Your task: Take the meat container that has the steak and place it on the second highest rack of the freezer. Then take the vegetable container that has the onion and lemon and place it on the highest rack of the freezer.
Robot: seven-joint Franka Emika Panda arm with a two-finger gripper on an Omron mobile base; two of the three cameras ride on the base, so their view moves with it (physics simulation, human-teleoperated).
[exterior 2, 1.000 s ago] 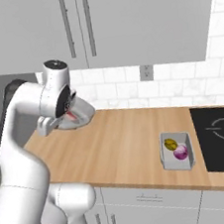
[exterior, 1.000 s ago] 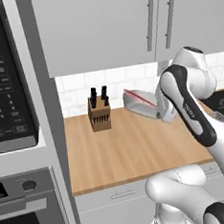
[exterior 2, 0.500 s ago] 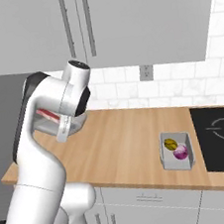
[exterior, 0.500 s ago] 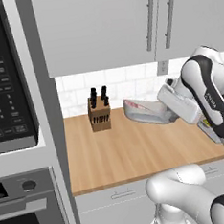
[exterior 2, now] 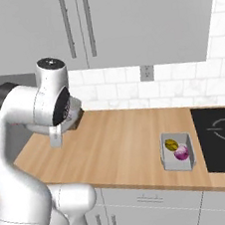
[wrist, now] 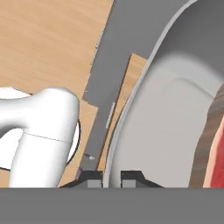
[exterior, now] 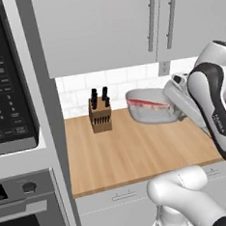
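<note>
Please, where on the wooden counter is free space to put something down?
The wooden counter is bare between the knife block and the vegetable container, and along the front edge. It is crowded near the cooktop, where that container stands.

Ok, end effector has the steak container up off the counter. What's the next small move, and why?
Probably carry it on toward the freezer without tilting it. The end effector is shut on the rim of the meat container, which hangs above the counter with the steak inside. The vegetable container waits near the stove.
</note>
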